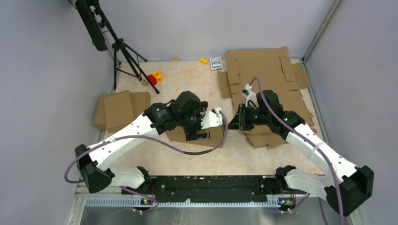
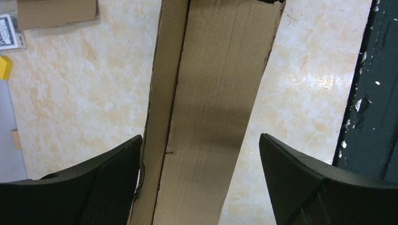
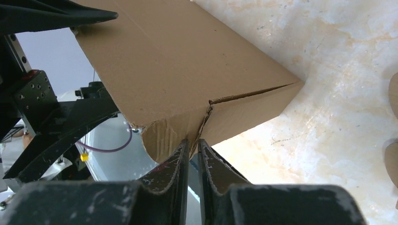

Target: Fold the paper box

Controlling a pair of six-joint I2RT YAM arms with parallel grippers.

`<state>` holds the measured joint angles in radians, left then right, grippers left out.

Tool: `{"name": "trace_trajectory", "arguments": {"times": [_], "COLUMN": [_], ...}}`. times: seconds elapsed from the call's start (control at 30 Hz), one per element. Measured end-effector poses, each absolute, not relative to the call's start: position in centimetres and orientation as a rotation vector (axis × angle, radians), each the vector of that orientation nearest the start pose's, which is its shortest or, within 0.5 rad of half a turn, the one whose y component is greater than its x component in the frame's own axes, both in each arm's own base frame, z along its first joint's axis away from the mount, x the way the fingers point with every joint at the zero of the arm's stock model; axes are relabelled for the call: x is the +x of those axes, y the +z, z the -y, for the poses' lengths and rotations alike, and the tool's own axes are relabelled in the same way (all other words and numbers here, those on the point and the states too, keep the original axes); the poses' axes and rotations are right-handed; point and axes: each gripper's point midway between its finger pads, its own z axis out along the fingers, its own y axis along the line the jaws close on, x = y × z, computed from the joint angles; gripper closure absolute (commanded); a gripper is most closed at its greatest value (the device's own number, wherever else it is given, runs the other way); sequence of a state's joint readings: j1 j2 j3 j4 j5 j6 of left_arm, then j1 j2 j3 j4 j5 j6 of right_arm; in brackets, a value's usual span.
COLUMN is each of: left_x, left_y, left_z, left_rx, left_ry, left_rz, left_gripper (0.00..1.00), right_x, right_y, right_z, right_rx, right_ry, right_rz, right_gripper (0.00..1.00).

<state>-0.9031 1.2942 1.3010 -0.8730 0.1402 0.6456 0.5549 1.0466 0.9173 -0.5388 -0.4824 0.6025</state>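
Cardboard: the box, partly folded, sits on the table between the two grippers.
Left gripper: released, jaws wide, straddling the box from above. One finger is against a long edge of the box; the other stands clear.
Right gripper: clenched on the box's corner flap, fingers almost together.
Far right: pile of flat sheets.
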Motion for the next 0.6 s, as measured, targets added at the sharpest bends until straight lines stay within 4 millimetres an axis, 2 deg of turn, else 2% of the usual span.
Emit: {"name": "trace_trajectory", "arguments": {"times": [0.17,0.6], "left_x": [20.2,19.9], "left_y": [21.2,20.3], "left_z": [26.2,26.7], "left_rx": [1.750,1.745], "left_ry": [-0.317,-0.357], "left_rz": [-1.705,-1.709], "left_gripper": [0.10,0.24], "right_x": [18.7,17.6], "right_y": [20.8,21.1], "right_z": [-24.2,-25.3], "right_rx": [-0.249,-0.302], "right_ry": [1.147,1.191], "right_rz": [-2.404,-2.404], "right_gripper": [0.90,0.91]}}
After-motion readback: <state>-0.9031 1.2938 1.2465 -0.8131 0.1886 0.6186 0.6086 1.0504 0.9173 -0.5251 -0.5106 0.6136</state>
